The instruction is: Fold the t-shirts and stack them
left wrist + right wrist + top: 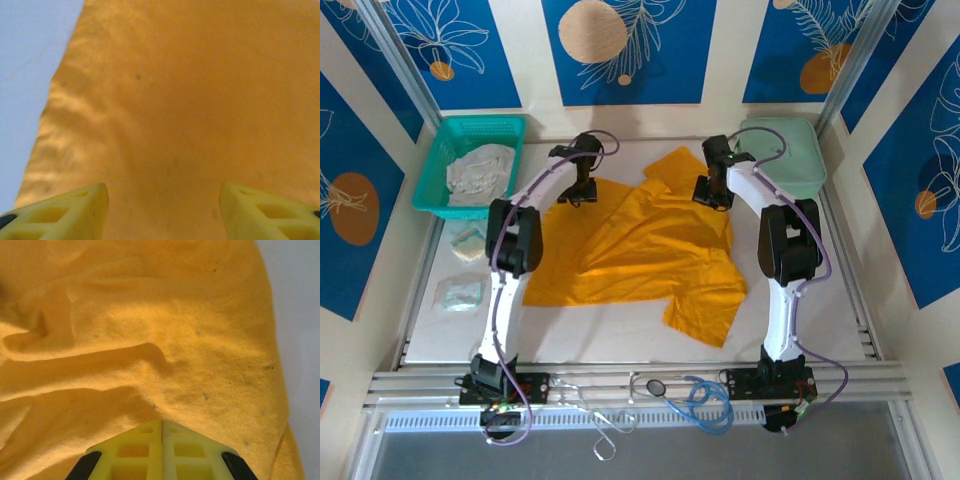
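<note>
Lying spread across the middle of the table [600,342] in the top view, the mustard-orange t-shirt [640,250] looks thin, limp and light. It will likely drape and crease rather than hold a shape, so it is best pinched at an edge or corner on both sides at once. The right gripper [162,422] is clamped tight at the shirt's upper right, and wrinkles running to its tips suggest a pinched fold. The left gripper [162,189] stands spread over flat cloth near the upper left edge, holding nothing. The pale whitish-grey garment [480,172] sits crumpled in the teal mesh basket [485,121], upper left.
</note>
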You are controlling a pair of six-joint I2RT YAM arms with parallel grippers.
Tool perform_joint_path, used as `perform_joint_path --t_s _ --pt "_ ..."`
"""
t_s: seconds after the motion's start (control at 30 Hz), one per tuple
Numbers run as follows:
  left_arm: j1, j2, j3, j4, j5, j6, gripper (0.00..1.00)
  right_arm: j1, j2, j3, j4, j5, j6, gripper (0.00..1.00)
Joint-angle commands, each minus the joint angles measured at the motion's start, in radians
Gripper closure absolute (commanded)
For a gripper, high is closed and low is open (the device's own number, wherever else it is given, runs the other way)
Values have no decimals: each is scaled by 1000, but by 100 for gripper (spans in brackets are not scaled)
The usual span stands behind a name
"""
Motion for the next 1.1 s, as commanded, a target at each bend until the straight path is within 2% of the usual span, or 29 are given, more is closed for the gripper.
perform_joint_path --t_s 0.0,0.1,0.17,0.37,0.57,0.73,0.87,0.97,1.07 --pt "19 109 178 -73 -10 -10 39 -12 61 14 -28 -17 49 100" --pt "40 209 307 -148 -43 -47 39 -18 96 16 -57 -15 87 100" --pt "57 231 320 -164 -56 -80 39 -24 97 -3 -59 -11 115 100" --pt "119 236 238 -159 -41 -140 39 -68 48 -102 -62 -4 189 100" --pt "162 169 124 -138 -88 -145 40 -124 1 -206 -20 -5 207 100" --pt "189 95 -29 0 14 -145 41 -130 -15 -239 51 -67 175 100" --pt "186 82 0 27 107 -130 37 -115 -24 -189 64 -146 106 100" --pt "172 48 52 14 128 -108 24 -90 -82 -156 43 -146 63 87" --pt "152 -27 75 9 130 -83 12 -80 -181 -171 14 -108 52 69"
